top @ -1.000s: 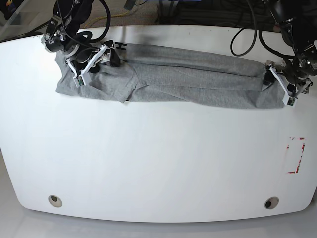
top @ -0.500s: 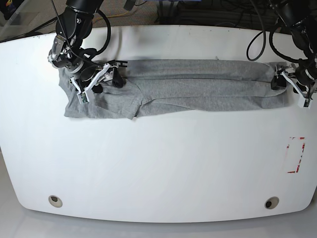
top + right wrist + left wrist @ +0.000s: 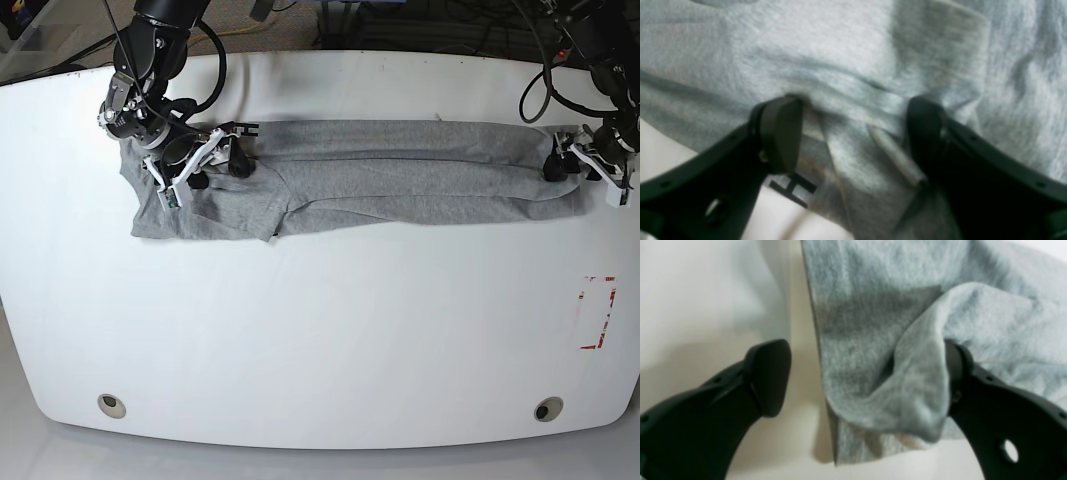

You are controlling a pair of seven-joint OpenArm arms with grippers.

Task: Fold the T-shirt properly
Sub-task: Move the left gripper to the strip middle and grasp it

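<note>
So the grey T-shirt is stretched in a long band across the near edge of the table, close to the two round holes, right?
Not the near edge. The base view shows the T-shirt stretched in a long band along the far edge of the table, well away from the two round holes.

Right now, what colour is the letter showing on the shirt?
Black, on the grey shirt; the letter H shows best in the right wrist view.

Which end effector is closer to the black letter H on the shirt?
Right. The right end effector sits over the T-shirt with the letter H just below one finger. The left end effector is at the shirt's opposite end.
</note>
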